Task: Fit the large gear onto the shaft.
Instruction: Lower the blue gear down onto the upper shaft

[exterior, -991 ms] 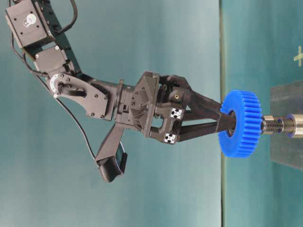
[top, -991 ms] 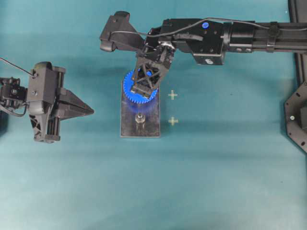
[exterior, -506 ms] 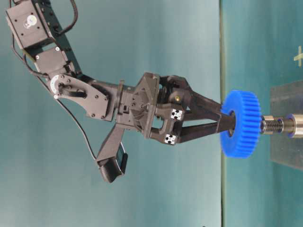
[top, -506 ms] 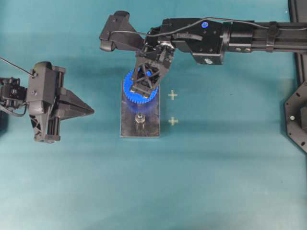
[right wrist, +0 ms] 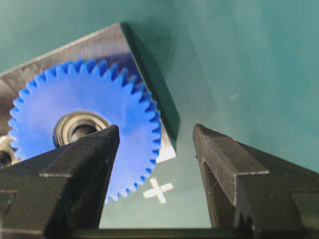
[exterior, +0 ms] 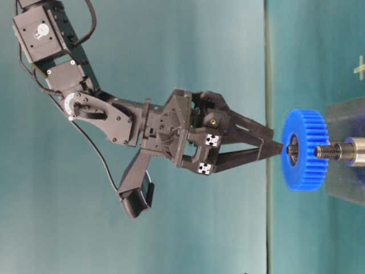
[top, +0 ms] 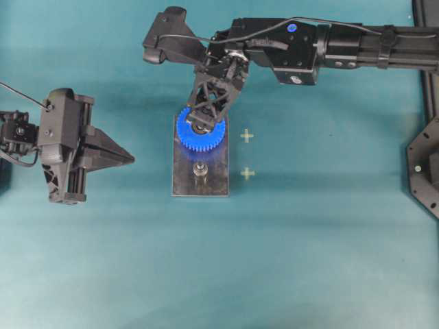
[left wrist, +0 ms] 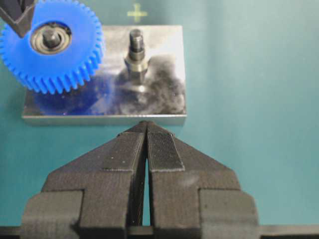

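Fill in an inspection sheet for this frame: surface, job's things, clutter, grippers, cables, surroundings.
Surface: teal mat, two pale cross marks.
Job's things: large gear seated over one shaft of the grey block; second shaft bare.
Clutter: nothing seen.
Grippers: right gripper open, fingers apart, one finger over the hub, no grip seen; left gripper shut, empty, short of the block.
Cables: black cable along the right arm.
Surroundings: black frame at the right edge.
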